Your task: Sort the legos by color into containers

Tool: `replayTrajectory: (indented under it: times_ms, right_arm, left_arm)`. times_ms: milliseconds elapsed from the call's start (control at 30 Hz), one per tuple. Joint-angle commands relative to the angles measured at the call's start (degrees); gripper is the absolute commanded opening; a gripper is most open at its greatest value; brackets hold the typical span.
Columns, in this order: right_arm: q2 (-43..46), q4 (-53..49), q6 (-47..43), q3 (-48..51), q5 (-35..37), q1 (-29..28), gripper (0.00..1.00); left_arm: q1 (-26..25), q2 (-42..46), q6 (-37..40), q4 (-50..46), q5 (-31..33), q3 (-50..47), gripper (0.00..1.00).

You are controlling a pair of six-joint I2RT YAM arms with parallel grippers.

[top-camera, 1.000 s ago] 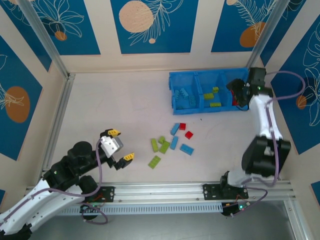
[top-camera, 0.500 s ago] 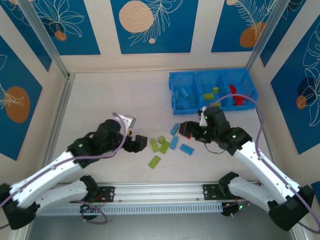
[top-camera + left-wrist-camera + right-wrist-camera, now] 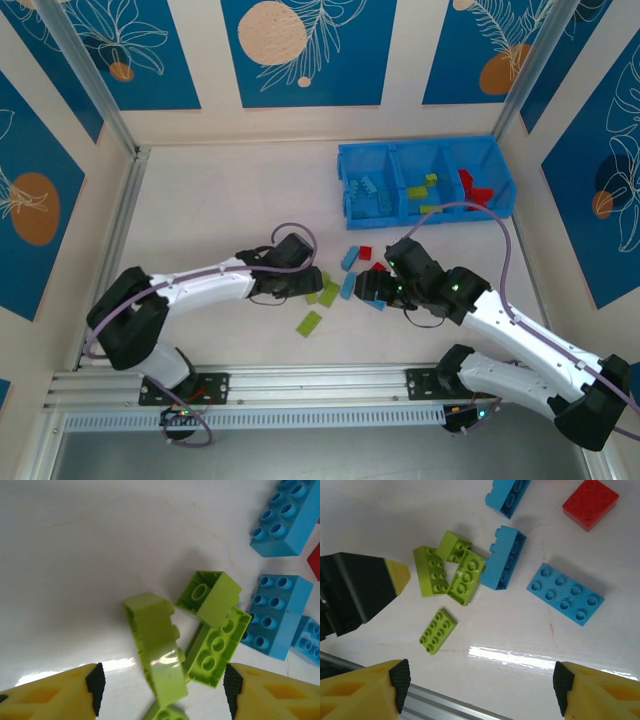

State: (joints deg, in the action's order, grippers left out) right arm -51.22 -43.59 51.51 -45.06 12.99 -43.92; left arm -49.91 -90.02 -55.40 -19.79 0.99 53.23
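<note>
Left wrist view: left fingers (image 3: 55,692) gape wide, empty, straddling a lime bar brick (image 3: 155,645) midway along the counter (image 3: 75,555); best to centre on it and lower before closing. Right fingers (image 3: 600,687), spread wider and empty, hover by a light blue brick (image 3: 565,594). Blue bin tray (image 3: 420,147) waits at the counter's far right.

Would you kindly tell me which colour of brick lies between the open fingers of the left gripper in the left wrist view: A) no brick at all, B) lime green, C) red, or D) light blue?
B: in the left wrist view the left gripper stands open with a lime green brick lying in its span, while the light blue bricks lie off to the right, outside it.
</note>
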Motion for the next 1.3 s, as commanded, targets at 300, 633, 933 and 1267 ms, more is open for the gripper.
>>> replayTrajectory:
  times_ms: [300,633,933,1267]
  right_arm:
    - [4.2,-2.7,1.7,-0.3,2.4,-0.4,0.78]
    - [11.1,-2.6,4.7,-3.5,6.3,-0.5,0.78]
    - [19.8,-7.6,13.5,-4.4,24.0,-0.7,0.77]
    - [20.6,-9.6,12.5,-4.2,24.2,-1.1,0.77]
  left_arm:
    - [-0.5,-7.5,-1.1,2.7,-4.2,0.7,0.40]
    - [-6.7,1.4,5.9,-2.7,-1.2,11.7,0.20]
    - [-8.7,-23.9,23.1,-1.1,10.9,47.6,0.15]
    - [-4.6,-59.1,34.8,-4.0,10.3,100.3,0.13]
